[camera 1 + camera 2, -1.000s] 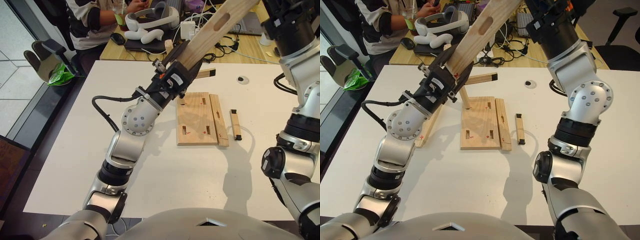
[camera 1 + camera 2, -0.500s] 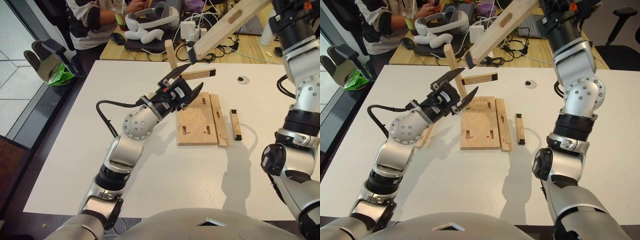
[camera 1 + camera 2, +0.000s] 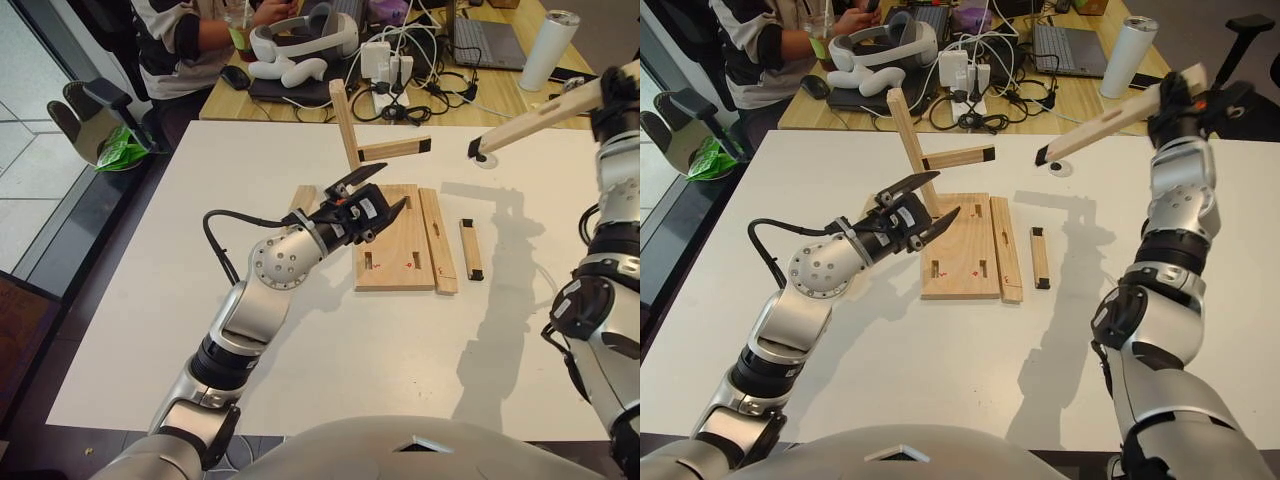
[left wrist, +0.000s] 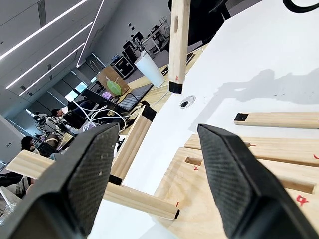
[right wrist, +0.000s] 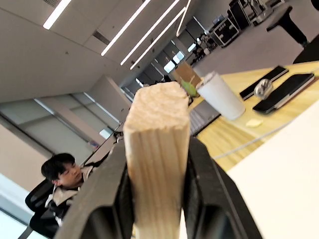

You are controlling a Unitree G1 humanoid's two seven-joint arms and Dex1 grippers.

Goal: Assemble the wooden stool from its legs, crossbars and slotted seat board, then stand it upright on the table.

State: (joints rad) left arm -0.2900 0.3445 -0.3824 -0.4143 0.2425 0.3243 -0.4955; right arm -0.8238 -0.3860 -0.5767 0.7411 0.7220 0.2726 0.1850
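The slotted seat board [image 3: 393, 237] lies flat mid-table, with a wooden leg [image 3: 437, 240] along its right edge and a short crossbar [image 3: 470, 248] further right. A leg with a crossbar joined to it [image 3: 347, 122] stands in the board's left rear slot. Another wooden piece [image 3: 302, 197] lies under my left arm. My left gripper [image 3: 393, 185] is open, hovering over the board's left rear part; its fingers [image 4: 79, 179] frame the board's slots [image 4: 199, 162]. My right gripper [image 3: 1175, 95] is shut on a long leg [image 3: 1105, 125], held in the air at the right rear, its dark-capped end above the table.
A round cable grommet [image 3: 486, 158] sits in the table under the held leg's end. Behind the table is a wooden desk [image 3: 500, 100] with a headset, cables, a laptop and a white tumbler [image 3: 548, 48]. A black chair [image 3: 95, 115] stands off the left edge.
My left gripper let go of the long leg, opened and came down over the seat board. My right arm swung the leg away to the right and lowered it.
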